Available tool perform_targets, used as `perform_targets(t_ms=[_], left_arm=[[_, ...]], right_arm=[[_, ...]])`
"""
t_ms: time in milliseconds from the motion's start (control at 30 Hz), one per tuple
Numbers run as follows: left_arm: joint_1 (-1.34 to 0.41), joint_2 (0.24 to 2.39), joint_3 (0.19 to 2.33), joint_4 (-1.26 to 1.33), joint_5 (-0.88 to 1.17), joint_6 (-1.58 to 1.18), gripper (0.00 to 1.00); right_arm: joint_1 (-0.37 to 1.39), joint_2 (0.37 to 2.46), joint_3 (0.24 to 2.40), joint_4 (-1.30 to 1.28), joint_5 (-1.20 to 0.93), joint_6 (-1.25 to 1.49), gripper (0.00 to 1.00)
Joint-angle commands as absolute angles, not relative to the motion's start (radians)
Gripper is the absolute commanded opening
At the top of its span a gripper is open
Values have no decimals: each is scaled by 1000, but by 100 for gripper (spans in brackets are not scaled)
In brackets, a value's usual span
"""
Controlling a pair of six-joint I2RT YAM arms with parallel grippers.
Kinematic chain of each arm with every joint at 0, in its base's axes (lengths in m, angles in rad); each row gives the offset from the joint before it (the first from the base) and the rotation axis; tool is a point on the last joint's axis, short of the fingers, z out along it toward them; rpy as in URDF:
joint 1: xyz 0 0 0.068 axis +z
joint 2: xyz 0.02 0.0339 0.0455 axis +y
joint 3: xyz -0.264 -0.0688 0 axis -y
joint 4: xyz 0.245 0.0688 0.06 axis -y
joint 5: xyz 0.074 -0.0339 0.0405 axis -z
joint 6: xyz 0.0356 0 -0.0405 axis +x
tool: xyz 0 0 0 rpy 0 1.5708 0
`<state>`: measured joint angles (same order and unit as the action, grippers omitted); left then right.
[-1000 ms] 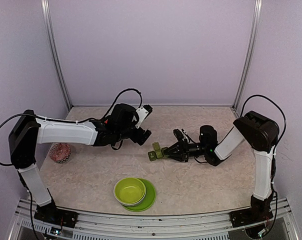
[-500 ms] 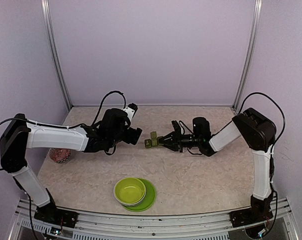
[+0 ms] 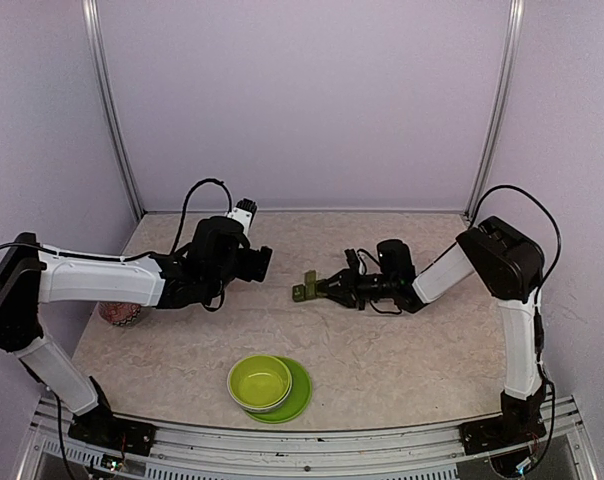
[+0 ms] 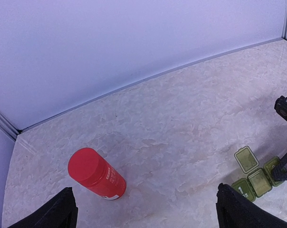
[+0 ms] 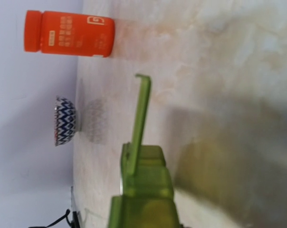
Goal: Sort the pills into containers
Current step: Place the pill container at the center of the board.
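While only the right arm has anything in hand, entries run from the left edge of the bench (image 3: pixel 402 350).

- Small patterned cup (image 3: pixel 120 307): at the left edge, partly behind the left arm.
- Left end effector (image 3: pixel 266 262): fingers spread wide with nothing between them, hovering over the left half of the bench.
- Red bottle (image 4: pixel 97 173): stands upright ahead of the left end effector, toward the far edge, cap on. Its red-orange label carries print, but this is too blurred in both wrist views to read, so no brand made out.
- Lime bowl (image 3: pixel 259 380): sits on its plate (image 3: pixel 300 392) near the middle of the near edge.
- Pill box (image 3: pixel 303 289): green three-cell strip about mid-bench, slightly toward the far edge. One lid (image 4: pixel 246 158) stands open, seemingly on the middle cell. The other two look closed.
- Right end effector (image 3: pixel 329 287): clamped on the end of the strip nearer the right edge. Cannot tell whether the strip rests on the bench or hangs just clear.
- No loose pills seen.

Handling, judged: the box looks like thin moulded plastic, light, stiff and smooth. Held by one end it is likely to slip or twist. Best hold is across the side walls of a closed cell, clear of the lid hinges, which look the weakest part.
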<state>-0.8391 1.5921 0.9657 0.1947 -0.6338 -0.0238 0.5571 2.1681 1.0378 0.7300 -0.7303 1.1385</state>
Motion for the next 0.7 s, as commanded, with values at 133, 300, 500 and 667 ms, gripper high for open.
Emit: perform_targets(t_ms=[133,300,500,667], left_arm=[[-834,1571,957,220,-672,-51,99],[-834,1565,950,225,-680,-51,99],[-834,1565,942,231,-679,-57,99],[-834,1558,933,236,-675,-64,99]], right_arm=[[581,2189,1061,689,-672,1105,17],[586,2186,1050,683,-667,1103,25],[592,2173,1036,675,-666,1099,40],[594,2152,1027,657,-662,1088,47]])
